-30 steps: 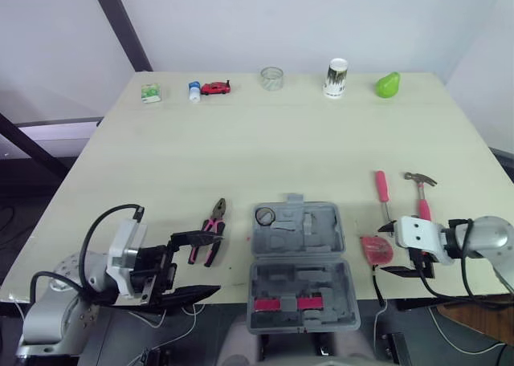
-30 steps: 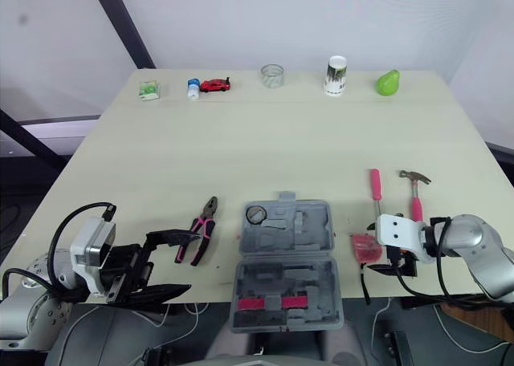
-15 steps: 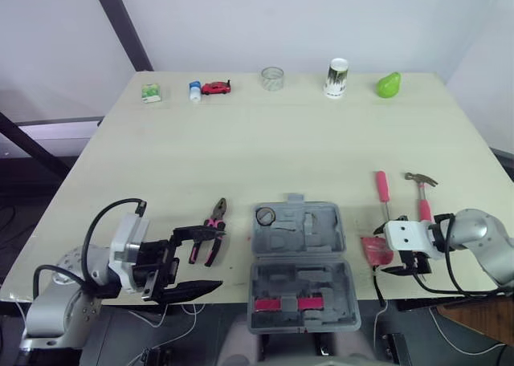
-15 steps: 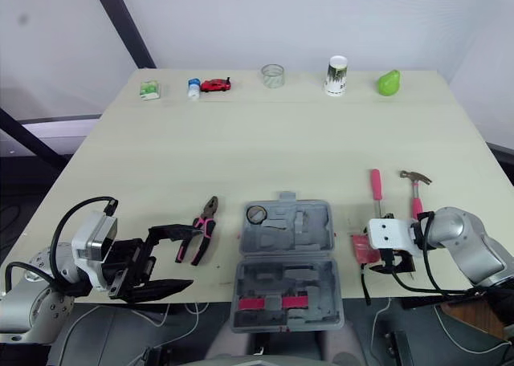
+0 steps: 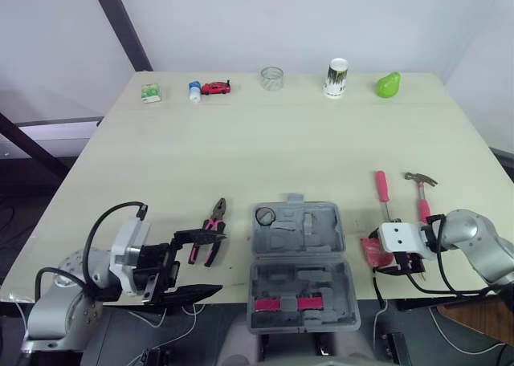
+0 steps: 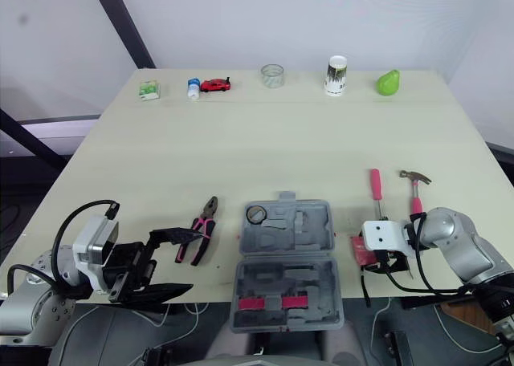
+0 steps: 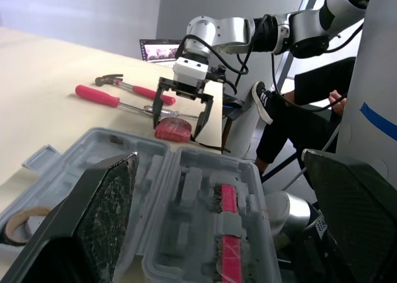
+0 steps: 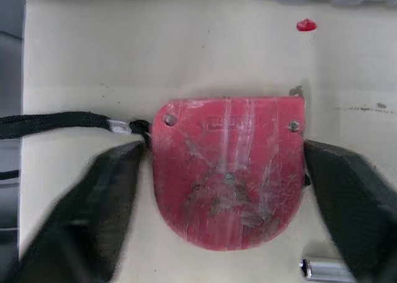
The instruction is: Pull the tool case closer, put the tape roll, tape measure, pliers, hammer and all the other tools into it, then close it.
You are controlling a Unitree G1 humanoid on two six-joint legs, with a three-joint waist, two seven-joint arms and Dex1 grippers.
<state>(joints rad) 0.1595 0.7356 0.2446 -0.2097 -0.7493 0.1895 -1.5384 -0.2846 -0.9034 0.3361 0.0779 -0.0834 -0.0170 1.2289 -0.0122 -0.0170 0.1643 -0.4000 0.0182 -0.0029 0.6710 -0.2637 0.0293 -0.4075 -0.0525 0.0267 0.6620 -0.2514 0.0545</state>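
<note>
Tape measure (image 8: 226, 171) lay flat on the table (image 5: 281, 141) near its front edge, just right of the tool case (image 5: 301, 246). My right gripper (image 7: 177, 126) stood spread astride it, a finger close by each side, not yet clamped. I judged the scuffed red shell hard, compact and a little weighty, its smooth sides apt to slip. The hold belonged square across the body, not on the limp black strap (image 8: 59, 125) trailing from one corner. The case lay open, both grey halves up. The tape roll (image 5: 265, 216) sat in a far-corner pocket and a pink strip (image 5: 281, 304) lay in the near half, with the other moulded recesses bare. My left gripper (image 5: 197, 263) hung open near the pliers (image 5: 210, 231).
</note>
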